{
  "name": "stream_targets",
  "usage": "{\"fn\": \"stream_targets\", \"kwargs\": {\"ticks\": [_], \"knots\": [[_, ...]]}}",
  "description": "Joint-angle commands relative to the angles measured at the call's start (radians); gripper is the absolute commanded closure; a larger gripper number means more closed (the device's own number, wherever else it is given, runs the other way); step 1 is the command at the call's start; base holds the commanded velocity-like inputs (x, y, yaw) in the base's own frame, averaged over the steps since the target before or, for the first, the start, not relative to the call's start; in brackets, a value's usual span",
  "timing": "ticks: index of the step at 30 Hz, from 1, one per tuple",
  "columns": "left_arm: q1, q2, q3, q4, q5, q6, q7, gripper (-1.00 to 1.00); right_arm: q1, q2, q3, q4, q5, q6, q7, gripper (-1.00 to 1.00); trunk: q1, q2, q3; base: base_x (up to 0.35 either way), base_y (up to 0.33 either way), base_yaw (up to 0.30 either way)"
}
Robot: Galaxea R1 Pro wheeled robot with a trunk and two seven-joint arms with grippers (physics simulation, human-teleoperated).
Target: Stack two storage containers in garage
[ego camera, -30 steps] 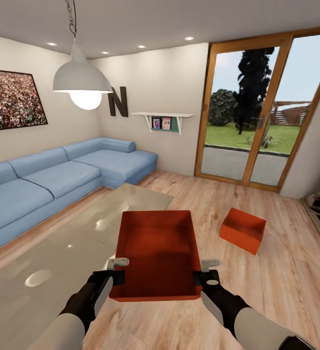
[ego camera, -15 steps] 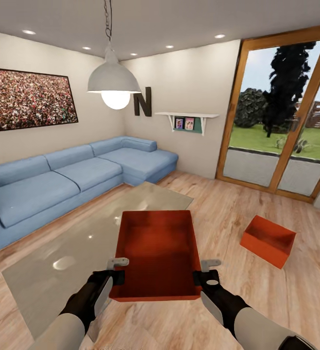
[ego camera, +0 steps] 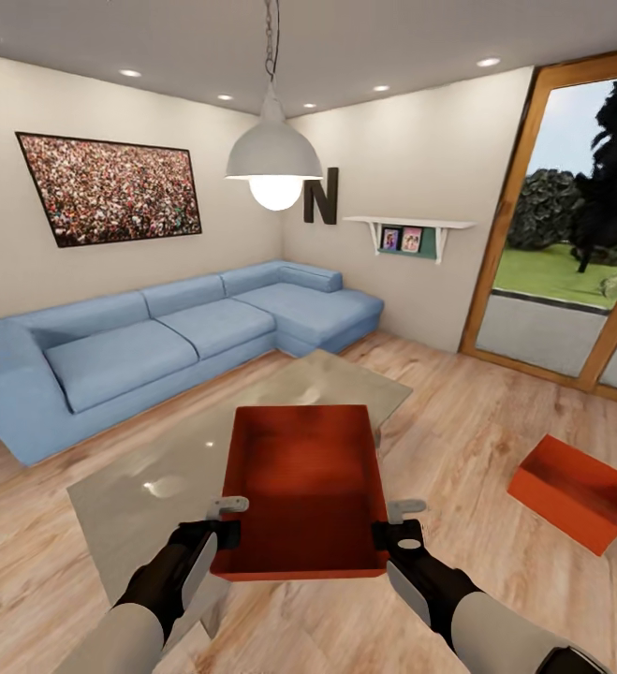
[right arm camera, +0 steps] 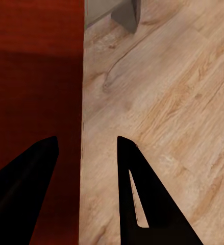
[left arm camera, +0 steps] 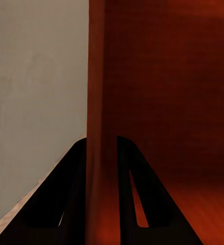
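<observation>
Grippers nearest: left gripper [ego camera: 226,524] pinches the left wall of the held container [ego camera: 303,487], fingers straddling the wall in the left wrist view. Right gripper [ego camera: 397,526] spans the right wall with a visible gap in its wrist view; whether it grips, I cannot tell. Beyond, glass coffee table [ego camera: 149,477]. Second container [ego camera: 575,491] sits on the wood floor [ego camera: 458,412] to the right. Sofa [ego camera: 158,342] farthest. Judgement: early carry stage; both bins not yet in garage, stacking undone.

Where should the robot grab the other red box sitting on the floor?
Grip the second container by its thin top rims on two opposite walls, coming down from above. It sits open and lidless on the wood floor, so each straight wall fits between a gripper's jaws.
</observation>
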Motion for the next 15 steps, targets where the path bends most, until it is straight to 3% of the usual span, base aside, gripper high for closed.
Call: {"fn": "stream_targets", "kwargs": {"ticks": [1,15], "knots": [[-0.002,-0.001,0.017,-0.005,-0.015,0.002,0.031,1.0,0.0,0.014,0.006,-0.002,-0.014,0.005,-0.008,1.0,0.0,-0.001,-0.002,0.0,0.0,0.292],[-0.001,0.001,0.017,-0.005,-0.015,0.002,0.031,1.0,0.0,0.014,0.006,-0.002,-0.014,0.005,-0.008,1.0,0.0,-0.001,-0.002,0.0,0.0,0.292]]}}
